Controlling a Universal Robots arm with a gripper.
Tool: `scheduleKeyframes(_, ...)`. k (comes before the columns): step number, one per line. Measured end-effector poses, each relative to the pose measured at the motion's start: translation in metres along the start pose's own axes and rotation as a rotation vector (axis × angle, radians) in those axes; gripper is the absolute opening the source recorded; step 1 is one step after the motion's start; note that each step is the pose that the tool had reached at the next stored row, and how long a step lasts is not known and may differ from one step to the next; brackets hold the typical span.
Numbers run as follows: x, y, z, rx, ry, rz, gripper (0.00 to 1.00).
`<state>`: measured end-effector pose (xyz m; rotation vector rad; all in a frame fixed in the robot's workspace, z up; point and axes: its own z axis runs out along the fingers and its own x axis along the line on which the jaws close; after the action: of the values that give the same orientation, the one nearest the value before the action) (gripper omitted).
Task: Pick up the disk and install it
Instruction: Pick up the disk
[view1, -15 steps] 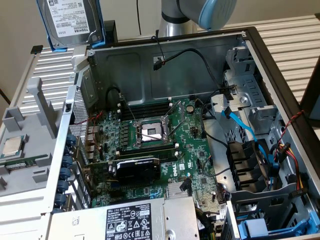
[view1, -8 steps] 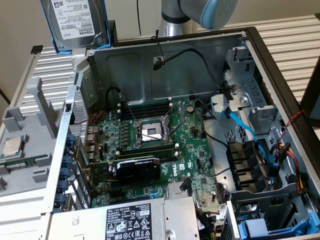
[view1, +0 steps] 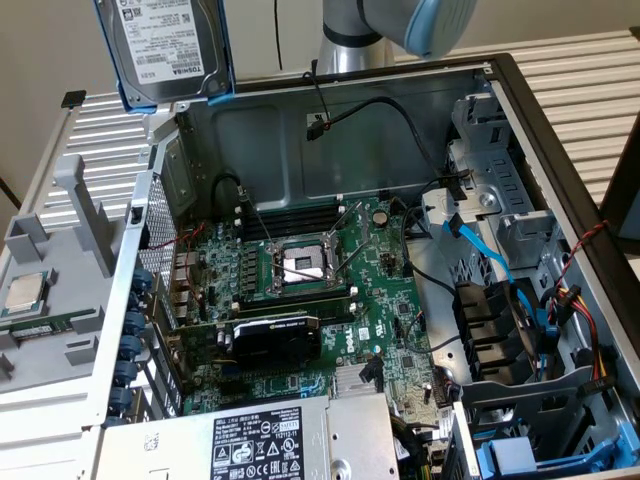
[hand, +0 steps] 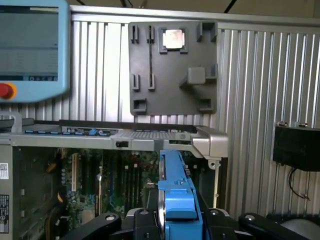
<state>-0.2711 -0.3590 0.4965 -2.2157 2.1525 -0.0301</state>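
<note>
One gripper (hand: 178, 223), jaws partway closed, clamped on the disk (view1: 165, 48), above open computer case (view1: 290, 150)

Ribbed table (view1: 575, 70) bears a computer case (view1: 300, 140) and grey tray (view1: 70, 270).

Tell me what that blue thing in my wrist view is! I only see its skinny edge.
Observer: It is the disk in its blue frame. The exterior view shows its big white label.
Operator: Is it inside the computer yet?
Observer: No. It hangs in the air above a corner of the open case, at the exterior view's upper left.
Operator: What is down inside the case?
Observer: A motherboard with an open processor socket near its middle.
</note>
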Motion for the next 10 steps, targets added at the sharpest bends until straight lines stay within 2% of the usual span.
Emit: scheduleKeyframes(10,0.013,-0.0196,0.0007,-0.0028,-0.0028,0.0,0.37)
